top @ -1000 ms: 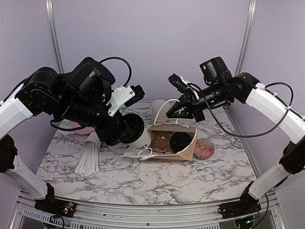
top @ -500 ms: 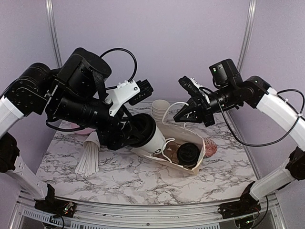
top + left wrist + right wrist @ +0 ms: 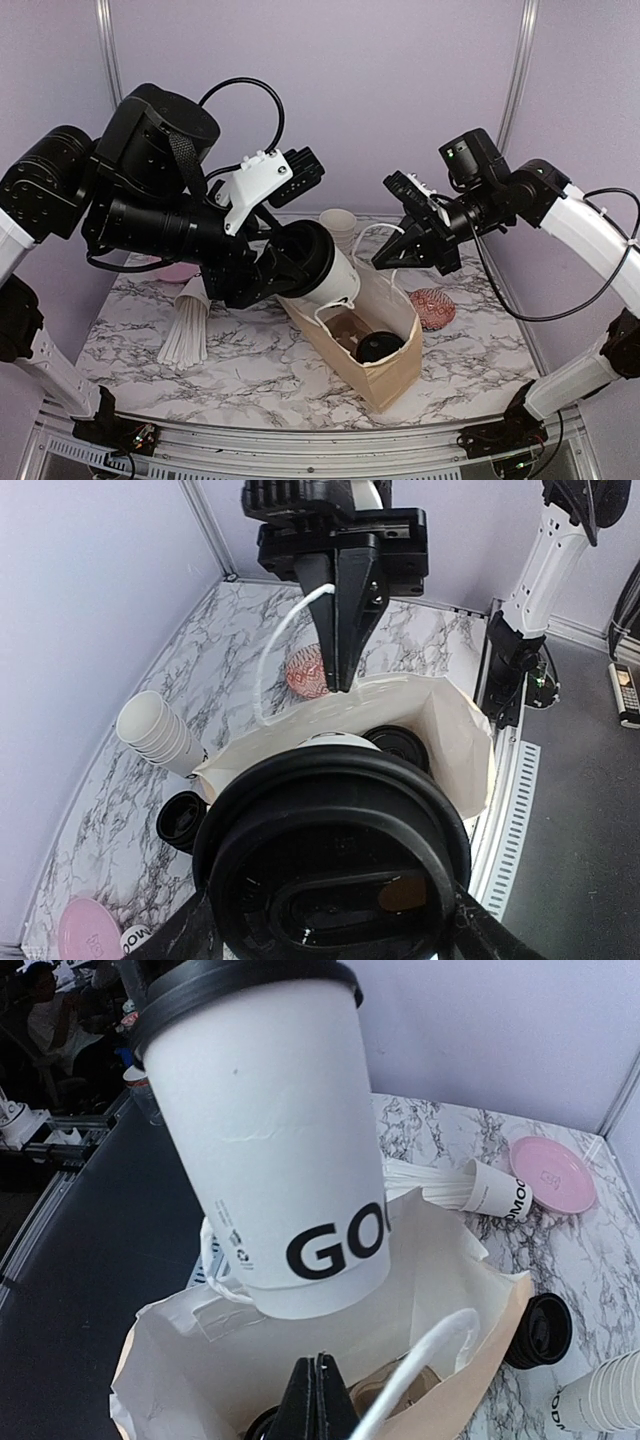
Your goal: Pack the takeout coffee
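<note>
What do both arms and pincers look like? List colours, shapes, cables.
Left arm: bulky black round joints, white tube links, a white bracket at the wrist, a black cable looping over it. Right arm: same black joints and white links, a thin black cable slung beneath. The left pincer and right pincer are black, the right tapering to a point.

On my remote feed, the coffee cup's [image 3: 270, 1150] print curved out of sight after "GOO" toward three o'clock; the brown bag's [image 3: 385, 375] wall hid whatever sat beneath a second black lid [image 3: 378, 347].
</note>
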Robot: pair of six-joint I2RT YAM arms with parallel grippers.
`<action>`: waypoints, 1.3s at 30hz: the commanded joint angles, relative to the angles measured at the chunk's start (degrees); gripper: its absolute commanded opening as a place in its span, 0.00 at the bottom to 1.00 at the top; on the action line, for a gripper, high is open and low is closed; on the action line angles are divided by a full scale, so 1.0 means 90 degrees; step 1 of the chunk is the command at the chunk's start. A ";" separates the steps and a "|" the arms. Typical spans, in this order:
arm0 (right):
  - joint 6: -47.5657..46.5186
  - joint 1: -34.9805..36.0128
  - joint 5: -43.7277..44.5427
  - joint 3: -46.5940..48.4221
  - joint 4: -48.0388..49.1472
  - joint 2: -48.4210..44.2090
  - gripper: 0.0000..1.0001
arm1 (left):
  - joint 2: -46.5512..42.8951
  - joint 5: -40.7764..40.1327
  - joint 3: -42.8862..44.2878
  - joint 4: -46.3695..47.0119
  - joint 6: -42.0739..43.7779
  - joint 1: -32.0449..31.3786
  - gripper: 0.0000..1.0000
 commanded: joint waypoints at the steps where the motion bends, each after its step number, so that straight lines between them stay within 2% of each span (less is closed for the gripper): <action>1: -0.0747 0.0038 -0.0204 0.0285 -0.0633 -0.0019 0.02 | -0.0250 -0.0529 0.0082 0.0075 0.0076 -0.0029 0.59; 12: -0.0715 0.0038 0.0027 0.0319 -0.0572 -0.0030 0.05 | 0.0306 -0.0431 -0.0321 0.0215 0.0333 -0.0021 0.59; 18: -0.0606 0.0044 0.0126 0.0293 -0.0600 -0.0137 0.06 | 0.0555 -0.0750 -0.0323 0.0272 0.0583 -0.0024 0.59; 19: -0.0508 0.0043 0.0238 0.0293 -0.0555 -0.0168 0.10 | 0.0601 -0.0777 -0.0287 0.0272 0.0608 -0.0029 0.59; 22: -0.0039 0.0037 0.1079 0.0150 -0.0196 -0.0338 0.30 | 0.0675 -0.0674 -0.0256 0.0262 0.0633 -0.0024 0.59; 26: 0.0236 0.0026 0.2545 -0.0412 0.0176 -0.0698 0.62 | 0.0657 -0.0647 -0.0326 0.0255 0.0578 -0.0025 0.59; 28: 0.0309 0.0028 0.2978 -0.0694 0.0304 -0.0835 0.70 | 0.0630 -0.0654 -0.0350 0.0253 0.0556 -0.0025 0.59; 32: 0.0288 0.0030 0.3113 -0.0778 -0.0033 -0.0769 0.70 | 0.0666 -0.0668 -0.0356 0.0258 0.0542 -0.0021 0.59; 34: 0.0285 0.0027 0.2964 -0.0716 -0.0264 -0.0670 0.66 | 0.0722 -0.0686 -0.0337 0.0252 0.0552 -0.0012 0.59; 39: 0.0304 0.0028 0.3110 -0.0761 -0.0241 -0.0639 0.35 | 0.0811 -0.0864 -0.0277 0.0262 0.0555 -0.0017 0.59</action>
